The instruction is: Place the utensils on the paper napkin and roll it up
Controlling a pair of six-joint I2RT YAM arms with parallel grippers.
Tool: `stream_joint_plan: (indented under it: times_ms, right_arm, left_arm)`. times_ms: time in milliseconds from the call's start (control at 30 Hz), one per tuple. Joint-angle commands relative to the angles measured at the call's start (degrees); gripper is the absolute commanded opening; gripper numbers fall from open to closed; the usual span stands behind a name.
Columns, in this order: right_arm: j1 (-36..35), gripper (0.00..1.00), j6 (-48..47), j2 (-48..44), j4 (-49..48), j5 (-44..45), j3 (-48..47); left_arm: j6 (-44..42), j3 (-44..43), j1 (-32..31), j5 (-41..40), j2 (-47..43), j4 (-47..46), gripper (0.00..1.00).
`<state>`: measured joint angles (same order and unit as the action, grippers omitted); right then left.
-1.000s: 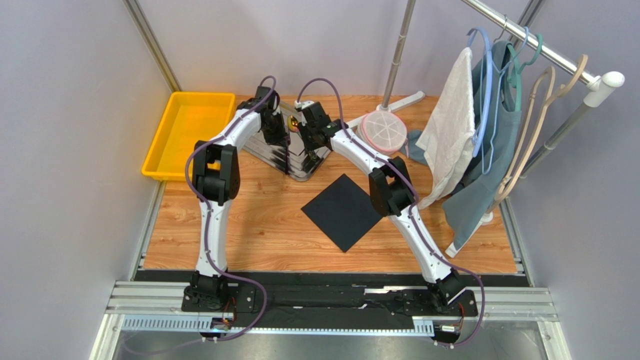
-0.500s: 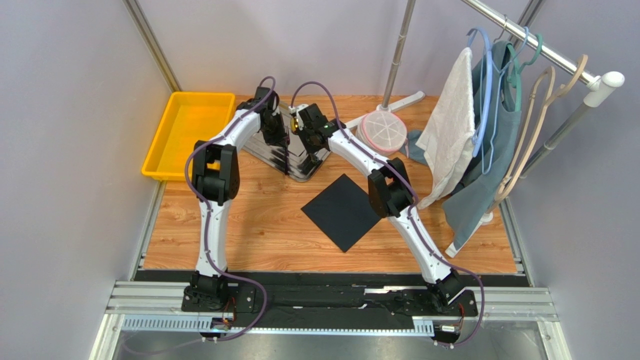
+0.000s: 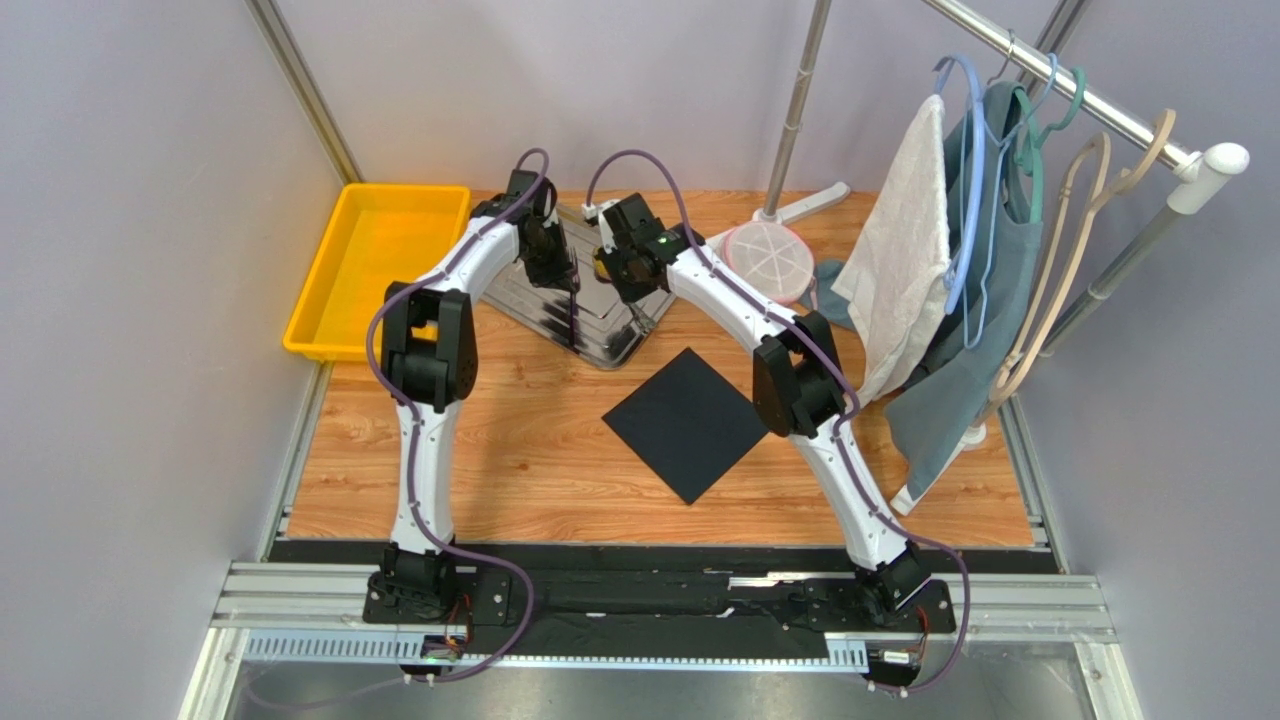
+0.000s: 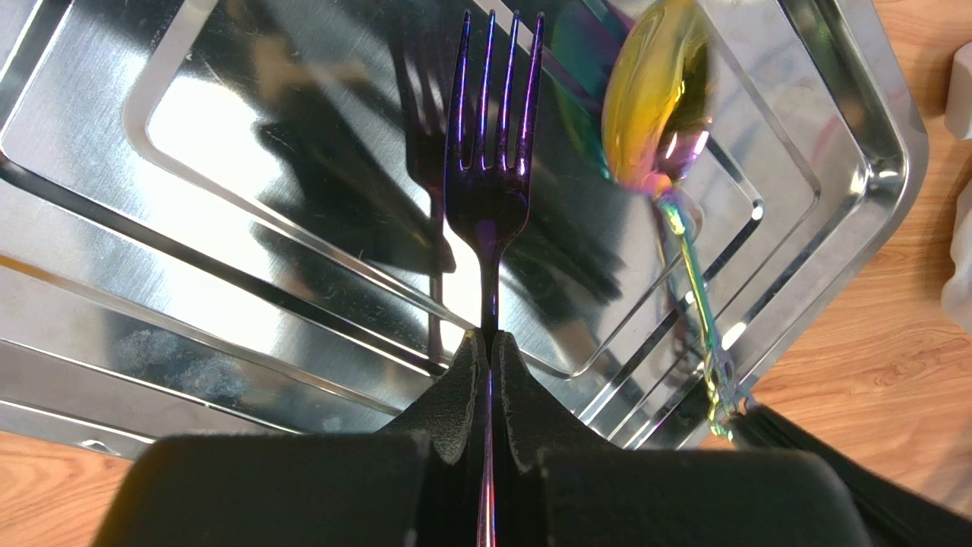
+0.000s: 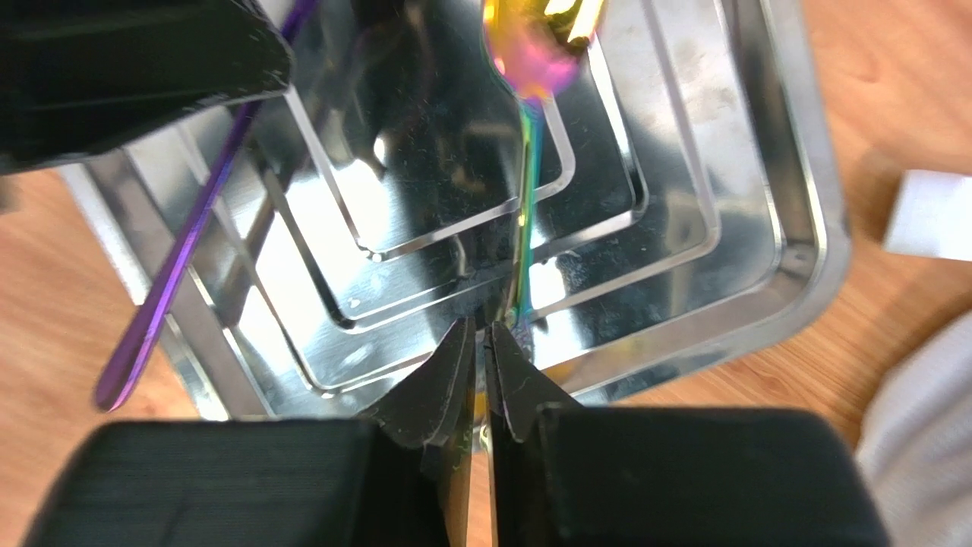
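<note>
Cutlery is in both pincers over the shiny steel tray (image 4: pixel 228 228), which sits at the far side of the wooden table (image 3: pixel 496 450). The left pincer (image 4: pixel 488 342) is closed tight on the handle of the purple fork (image 4: pixel 491 182). The fork's tines point away from the wrist across the tray's stepped floor and are mirrored in the metal. The right pincer (image 5: pixel 493 331) is pinched onto the thin greenish handle of the spoon (image 4: pixel 656 114) near its end. The spoon's gold bowl lies further in over the tray, just beside the fork's tines. Whether either piece touches the metal cannot be told.

In the right wrist view the fork's handle slants past the tray's near rim and over the wood. The black paper napkin (image 3: pixel 688 423) lies flat and unrolled on the table, turned corner-on toward the tray, near it but apart, with nothing on it. A yellow bin (image 3: pixel 368 263) stands left of the tray.
</note>
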<state>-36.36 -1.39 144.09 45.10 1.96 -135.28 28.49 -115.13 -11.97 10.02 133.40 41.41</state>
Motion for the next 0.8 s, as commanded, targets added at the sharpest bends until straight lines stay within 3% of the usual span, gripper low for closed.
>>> stream_joint_plan:
  times_ms: [0, 200, 300, 333, 433, 767]
  right_arm:
    - [-0.29, 0.0, -0.98, -5.05, 1.48, -0.99, 0.72]
    - [-0.2, 0.0, -1.51, -5.49, 0.96, -1.17, 3.36]
    - [-0.03, 0.24, -1.34, -3.56, 0.51, -1.16, 1.26]
    - [0.15, 0.47, -0.9, -3.03, 0.17, -1.08, 0.03]
    - [0.94, 0.6, 0.33, -1.8, -2.38, -0.99, -0.86]
    - [1.29, 0.59, -0.28, 3.64, -5.28, -0.82, -2.62]
  left_arm:
    - [0.95, -0.62, 0.28, 0.7, -4.38, 0.34, 0.0]
    - [0.6, 0.08, 0.28, 1.23, -4.64, 0.16, 0.0]
    - [0.6, 0.35, 0.28, 1.32, -4.64, 0.16, 0.0]
    - [0.51, 0.43, 0.28, 1.4, -4.73, 0.08, 0.0]
    - [0.25, 0.96, 0.28, 1.32, -4.99, -0.1, 0.0]
    - [0.6, 1.14, 0.28, 1.66, -4.82, -0.63, 0.0]
